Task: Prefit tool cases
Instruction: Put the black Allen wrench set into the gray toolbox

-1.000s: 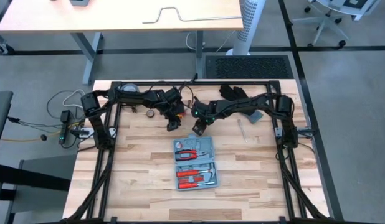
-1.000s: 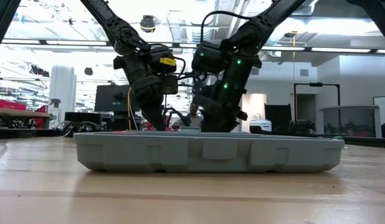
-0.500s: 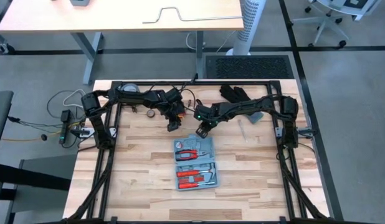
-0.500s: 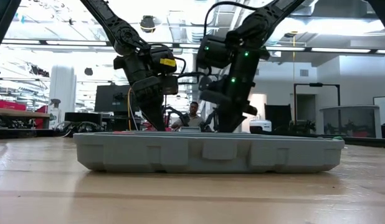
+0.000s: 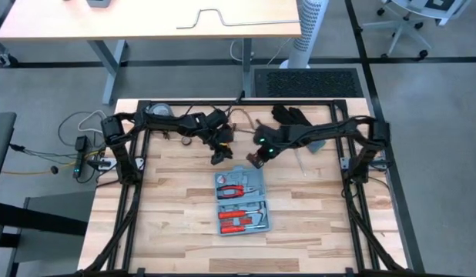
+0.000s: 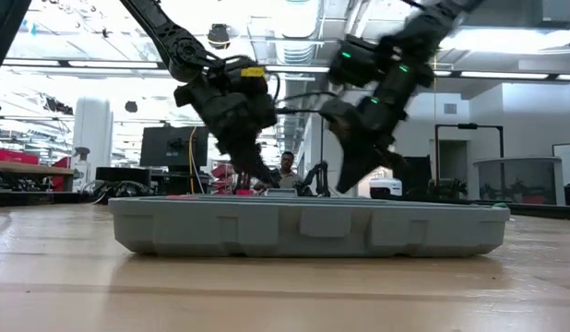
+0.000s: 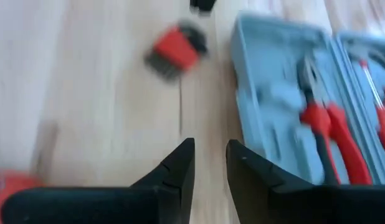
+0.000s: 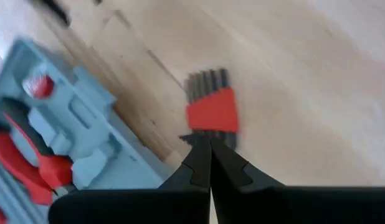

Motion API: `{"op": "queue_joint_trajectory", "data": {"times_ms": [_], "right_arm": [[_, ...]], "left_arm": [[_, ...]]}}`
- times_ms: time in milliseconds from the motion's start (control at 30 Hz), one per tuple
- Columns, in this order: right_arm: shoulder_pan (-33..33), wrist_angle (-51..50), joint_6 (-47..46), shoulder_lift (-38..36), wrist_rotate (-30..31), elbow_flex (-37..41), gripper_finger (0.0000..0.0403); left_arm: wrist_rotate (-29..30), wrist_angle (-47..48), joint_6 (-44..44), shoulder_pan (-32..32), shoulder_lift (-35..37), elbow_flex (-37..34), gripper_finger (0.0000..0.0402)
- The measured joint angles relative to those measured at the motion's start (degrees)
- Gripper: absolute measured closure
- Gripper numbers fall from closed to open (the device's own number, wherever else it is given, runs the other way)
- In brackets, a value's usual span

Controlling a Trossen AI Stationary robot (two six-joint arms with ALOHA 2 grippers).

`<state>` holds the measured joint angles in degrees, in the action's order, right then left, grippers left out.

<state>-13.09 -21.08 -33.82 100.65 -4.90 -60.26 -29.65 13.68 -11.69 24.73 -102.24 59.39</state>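
The light-blue tool case (image 5: 242, 200) is lying open and flat near the middle of the wooden table (image 5: 169, 223), its two halves side by side from far to near. Red-handled pliers (image 5: 232, 190) are sitting in the far half, and more red-handled tools (image 5: 239, 219) are filling the near half. In the low view the case (image 6: 308, 226) is showing its long grey-blue side wall, resting level on the boards.

The left gripper (image 5: 217, 158) is hovering over the bare wood just beyond the far left corner of the case. Its fingers (image 7: 180, 168) are standing a narrow gap apart with nothing between them, pointing along the case's edge (image 7: 267, 118).

The right gripper (image 5: 256, 161) is hanging just past the far right corner of the case, close to the left one. Its fingers (image 8: 205, 163) are pressed together, tip to tip, holding nothing.

A small red hex-key set (image 8: 211, 106) is lying on the table between the two grippers, just beside the case's far edge; the left wrist view also shows it (image 7: 175, 53). A black glove (image 5: 288, 115) is resting on the far side of the table, well apart from the case.
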Motion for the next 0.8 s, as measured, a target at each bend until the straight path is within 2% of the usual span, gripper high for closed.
{"op": "queue_joint_trajectory", "data": {"times_ms": [167, 333, 600, 800], "right_arm": [[-4.1, 17.5, -12.8, -9.2, -4.2, 16.0, 0.0392], [-5.9, 26.2, -19.8, -12.8, -4.3, 25.4, 0.0336], [-6.0, 36.6, -23.0, -7.3, -6.3, 26.9, 0.0227], [-6.2, 40.8, -23.9, -2.8, -11.2, 26.7, 0.0189]], "left_arm": [[4.8, -11.5, 6.8, -2.1, 0.0, -0.3, 0.0320], [9.3, -15.6, 10.3, -2.9, -1.6, 0.2, 0.0320], [8.8, -10.9, 14.5, -4.4, -10.9, 4.3, 0.0320], [8.9, -8.4, 16.6, -5.5, -13.0, 7.4, 0.0320]]}}
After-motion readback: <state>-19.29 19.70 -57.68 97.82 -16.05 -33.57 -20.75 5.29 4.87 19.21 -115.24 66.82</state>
